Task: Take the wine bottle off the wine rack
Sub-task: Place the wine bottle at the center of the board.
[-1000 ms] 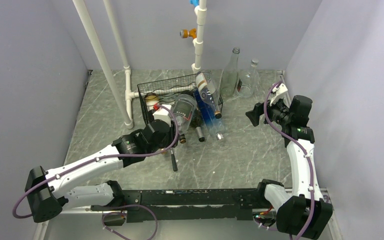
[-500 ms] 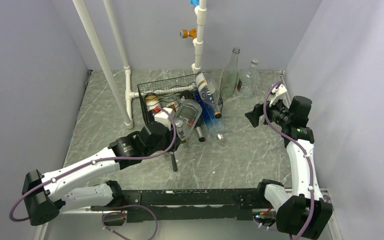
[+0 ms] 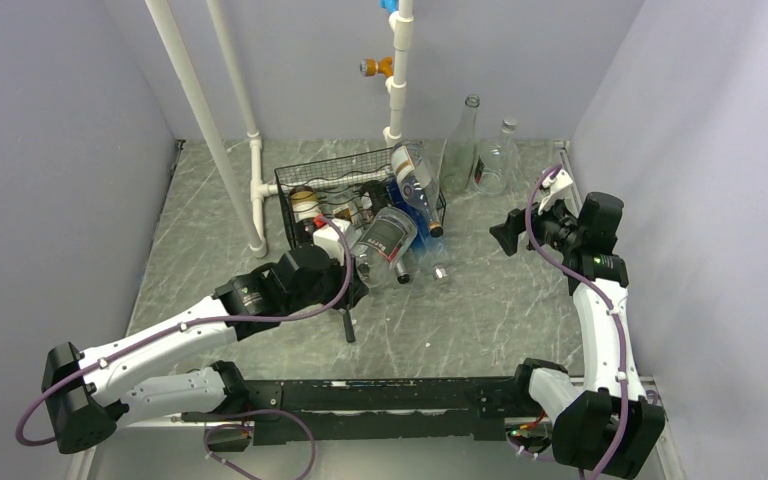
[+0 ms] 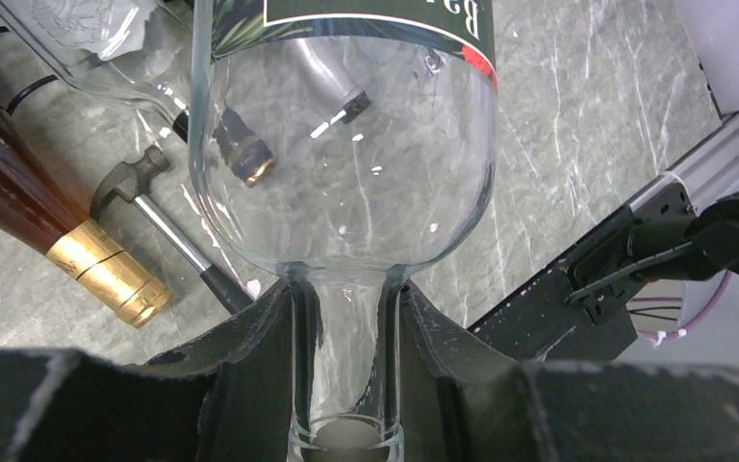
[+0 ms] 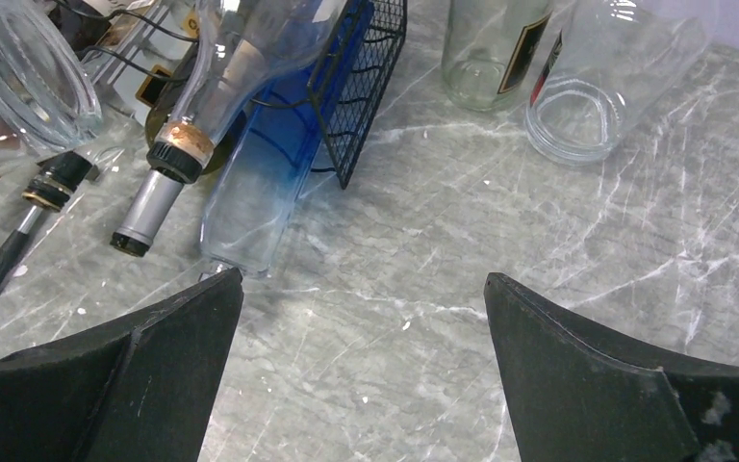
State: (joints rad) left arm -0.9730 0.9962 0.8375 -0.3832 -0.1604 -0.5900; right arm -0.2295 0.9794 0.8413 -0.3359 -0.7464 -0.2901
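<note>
The black wire-mesh wine rack (image 3: pixel 305 185) stands at the table's back centre with several bottles in it. My left gripper (image 3: pixel 350 283) is shut on the neck of a clear wine bottle (image 3: pixel 385 238) with a dark label, which lies tilted at the rack's front. In the left wrist view the fingers (image 4: pixel 250 337) clamp the neck, with the bottle's round shoulder (image 4: pixel 346 173) above. My right gripper (image 3: pixel 505 232) is open and empty over bare table right of the rack (image 5: pixel 366 58); its fingertips (image 5: pixel 202 308) stand wide apart.
A blue bottle (image 3: pixel 418 215) and other bottles lean out of the rack's front. A dark gold-capped bottle (image 4: pixel 106 274) lies in the rack, and a small hammer (image 3: pixel 347 322) lies on the table. Two clear glass bottles (image 3: pixel 460 140) stand at the back right. White pipes (image 3: pixel 255 180) rise left of the rack.
My left gripper has drawn the clear bottle out of the rack toward the front, and the bottle's body has swung to the right. The right arm has stayed still.
</note>
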